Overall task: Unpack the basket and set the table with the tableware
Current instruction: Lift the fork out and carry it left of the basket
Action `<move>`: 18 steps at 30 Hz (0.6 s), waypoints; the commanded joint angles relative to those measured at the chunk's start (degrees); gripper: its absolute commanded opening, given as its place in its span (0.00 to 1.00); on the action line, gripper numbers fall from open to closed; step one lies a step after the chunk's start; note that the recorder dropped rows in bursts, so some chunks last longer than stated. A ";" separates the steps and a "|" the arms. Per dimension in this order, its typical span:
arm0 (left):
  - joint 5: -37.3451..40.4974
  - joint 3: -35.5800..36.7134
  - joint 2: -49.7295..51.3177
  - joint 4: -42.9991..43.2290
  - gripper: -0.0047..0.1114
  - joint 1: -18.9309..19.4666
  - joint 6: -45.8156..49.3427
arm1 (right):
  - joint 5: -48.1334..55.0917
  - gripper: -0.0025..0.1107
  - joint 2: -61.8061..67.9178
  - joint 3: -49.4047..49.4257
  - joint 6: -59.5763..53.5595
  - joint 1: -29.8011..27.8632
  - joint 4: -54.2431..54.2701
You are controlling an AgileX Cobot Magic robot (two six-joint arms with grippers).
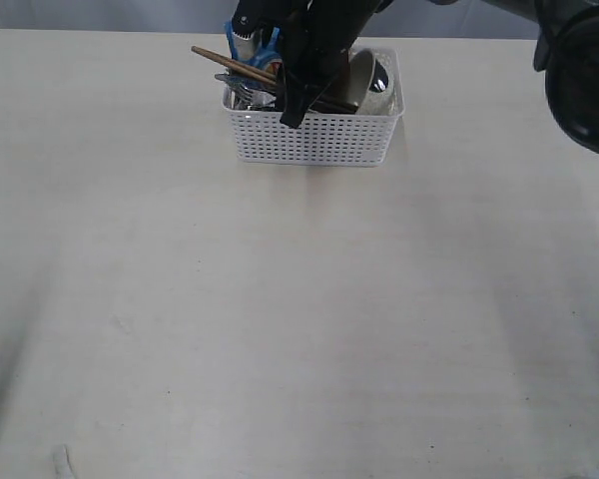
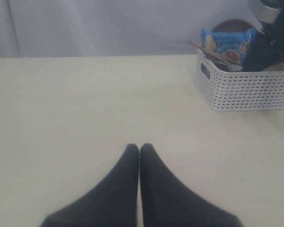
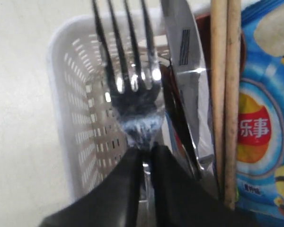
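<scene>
Visibly, one fork (image 3: 132,71), one knife (image 3: 187,71) and two chopsticks (image 3: 226,94) share the basket (image 3: 71,118); right gripper (image 3: 146,156) pinches the fork's neck (left gripper (image 2: 139,149) closed, empty).

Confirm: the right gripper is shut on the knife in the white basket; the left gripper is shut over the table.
Wrong: the right gripper is shut on the fork, not the knife, as the right wrist view shows. Rest holds.

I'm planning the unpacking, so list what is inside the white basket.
Visible: a fork pinched by the right gripper, a knife, chopsticks, a blue chips packet, a pale bowl and a brown plate. The arm and these hide the basket bottom.
</scene>
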 commanded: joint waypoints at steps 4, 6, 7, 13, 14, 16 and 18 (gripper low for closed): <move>-0.10 0.18 -0.19 0.25 0.04 -0.44 -0.05 | 0.25 0.02 -0.48 -0.07 -0.12 -0.30 -0.18; -0.10 0.18 -0.19 0.25 0.04 -0.44 -0.05 | 0.36 0.02 -1.64 -0.07 -0.12 -0.30 -0.18; -0.10 0.18 -0.19 0.26 0.04 -0.44 -0.17 | 0.36 0.02 -2.25 -0.07 -0.12 -0.30 -0.18; -0.10 0.18 -0.19 0.26 0.04 -0.44 -0.17 | 0.02 0.02 -8.36 -0.07 -0.01 -0.30 0.75; -0.10 0.18 -0.19 0.26 0.04 -0.44 -0.17 | 0.02 0.02 -9.06 -0.07 -0.01 -0.30 1.28; -0.10 0.18 -0.19 0.26 0.04 -0.44 -0.17 | 0.15 0.02 -11.42 -0.07 -0.01 -0.30 4.10; -0.10 0.18 -0.19 0.26 0.04 -0.44 -0.17 | 1.30 0.02 -13.40 -0.07 0.56 -0.09 7.81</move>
